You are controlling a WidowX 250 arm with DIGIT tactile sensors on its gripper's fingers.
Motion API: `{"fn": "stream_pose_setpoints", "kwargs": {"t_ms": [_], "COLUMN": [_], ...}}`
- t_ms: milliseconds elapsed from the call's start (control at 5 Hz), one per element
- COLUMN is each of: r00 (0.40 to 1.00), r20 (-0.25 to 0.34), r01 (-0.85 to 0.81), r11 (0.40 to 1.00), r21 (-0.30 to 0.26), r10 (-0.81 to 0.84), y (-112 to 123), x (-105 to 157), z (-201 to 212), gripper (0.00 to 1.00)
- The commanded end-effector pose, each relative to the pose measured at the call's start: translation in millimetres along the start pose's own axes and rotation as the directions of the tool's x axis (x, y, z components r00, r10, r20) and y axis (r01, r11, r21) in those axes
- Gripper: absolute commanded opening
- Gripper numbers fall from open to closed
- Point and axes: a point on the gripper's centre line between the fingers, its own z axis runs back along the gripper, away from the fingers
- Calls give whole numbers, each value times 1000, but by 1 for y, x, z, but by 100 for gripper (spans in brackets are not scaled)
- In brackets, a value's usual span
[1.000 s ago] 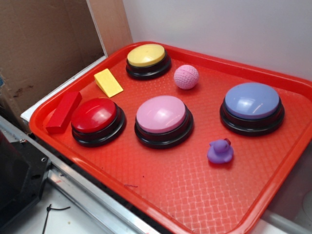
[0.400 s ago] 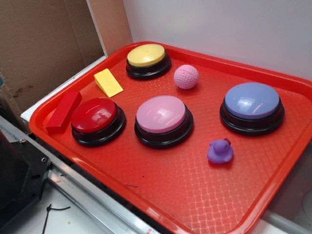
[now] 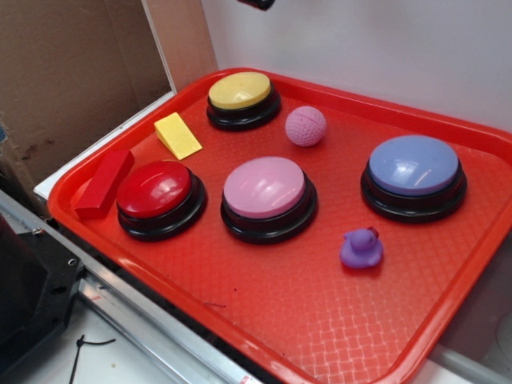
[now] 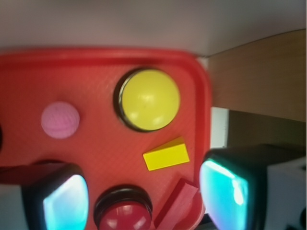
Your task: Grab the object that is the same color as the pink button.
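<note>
A dark bit of the robot has just poked in at the top edge of the exterior view; a moment ago it was not there. Nothing on the tray has moved.

The gripper [image 4: 144,194] hangs high above the back left part of the red tray [image 3: 264,320]. Its two fingers [image 4: 64,201] are spread wide, with nothing between them.

In the wrist view, the small pink ball [image 4: 60,120] sits ahead of the gripper and off to its left side, past the left finger. It lies alone on bare tray, with open room all around it. In the exterior view the pink ball [image 3: 306,126] is between the yellow button [image 3: 240,90] and the blue-purple button [image 3: 414,165], touching neither. The pink button [image 3: 265,186] sits near it, toward the front of the tray.

Right ahead of the gripper is the yellow button [image 4: 149,99], close to the tray's back rim and side rim. The yellow wedge [image 4: 166,156] lies just ahead, between the fingers. The red button [image 4: 123,215] is right under the gripper, and the red block [image 4: 175,203] lies beside it, along the tray's edge.

The purple duck [image 3: 362,248] stands far off, near the blue-purple button. The front of the tray is wide open.
</note>
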Motion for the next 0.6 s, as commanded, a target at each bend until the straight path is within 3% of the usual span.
{"fn": "stream_pose_setpoints", "kwargs": {"t_ms": [0,400], "r00": [997,933], "r20": [75,196], "r01": [-10,325], "r11": [1000,941], "r21": [-8,-98], "r10": [10,-302], "y": [3,-64], "x": [3,0], "z": [17,-25], "gripper": [100,100]}}
